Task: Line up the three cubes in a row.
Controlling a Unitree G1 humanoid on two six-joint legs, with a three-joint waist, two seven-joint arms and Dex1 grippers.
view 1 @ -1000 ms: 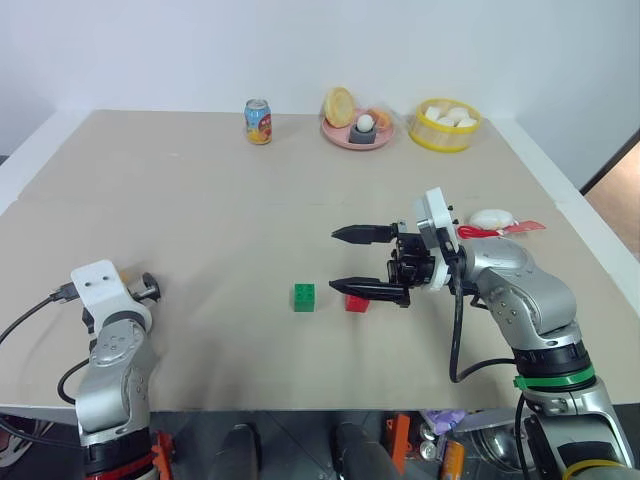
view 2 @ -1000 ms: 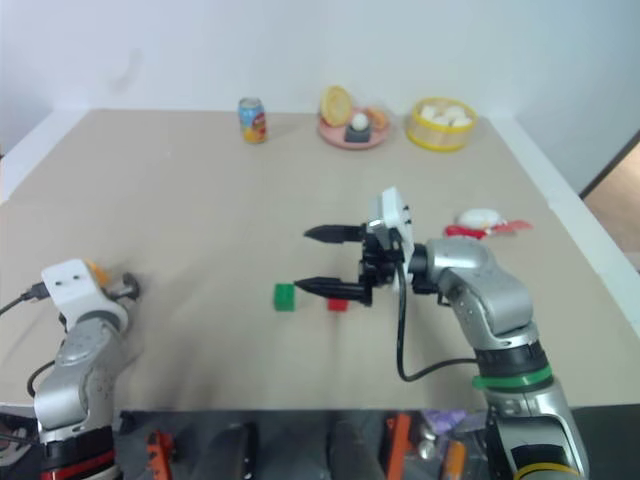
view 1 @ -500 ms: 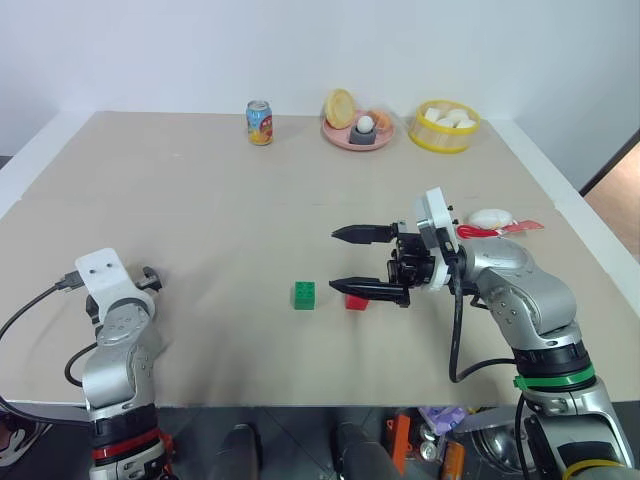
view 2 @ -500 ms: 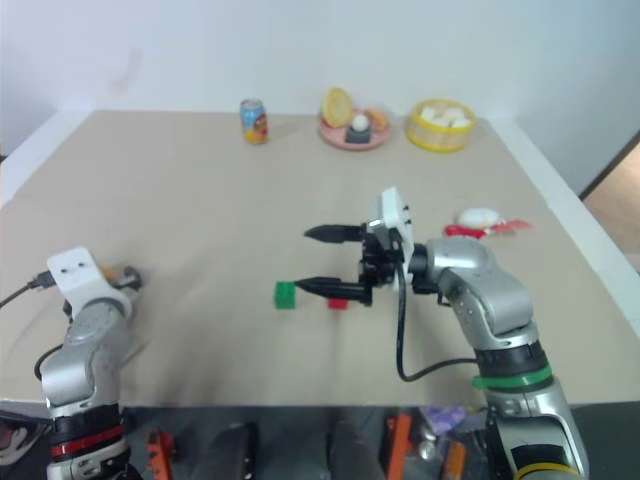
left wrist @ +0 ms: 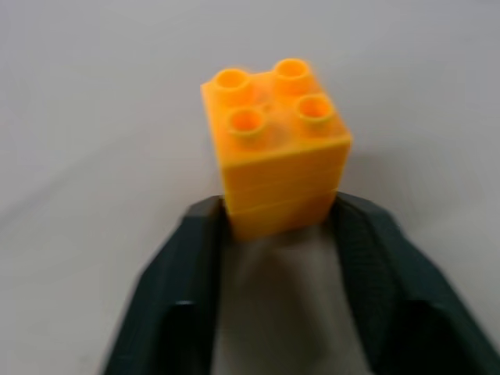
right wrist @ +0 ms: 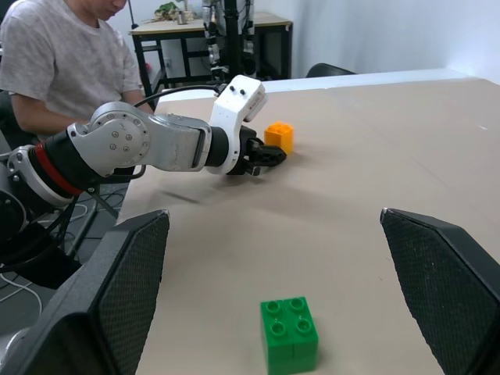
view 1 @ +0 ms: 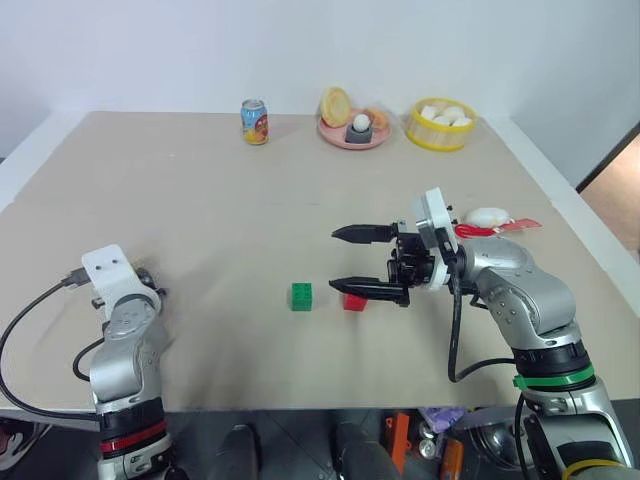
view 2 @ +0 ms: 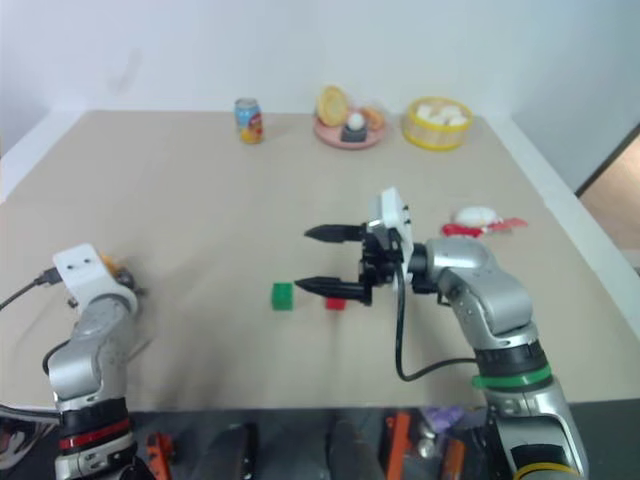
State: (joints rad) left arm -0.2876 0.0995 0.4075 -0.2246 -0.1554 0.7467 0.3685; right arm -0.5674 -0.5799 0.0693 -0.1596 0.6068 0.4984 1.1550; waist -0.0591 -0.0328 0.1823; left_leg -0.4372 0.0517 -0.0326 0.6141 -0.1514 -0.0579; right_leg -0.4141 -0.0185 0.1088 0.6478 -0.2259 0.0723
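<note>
Far on the left of the worktop, the left gripper has its two black fingers squeezed tight on the low sides of the orange-yellow cube. This cube is a small hard plastic block with four studs on top. It looks light and stiff, and its smooth sides may be a bit slippery. The flat side walls, held low and square, look like the best place to take it. The left arm reaches out low, with the gripper tipped a little down to the worktop.

In the middle sits the green cube, alone. Just to its right is the red cube, partly hidden behind the lower finger of the right gripper. They look like the same kind of block.

The right arm is bent and points left, held level above the worktop. Its fingers are spread wide and hold nothing.
</note>
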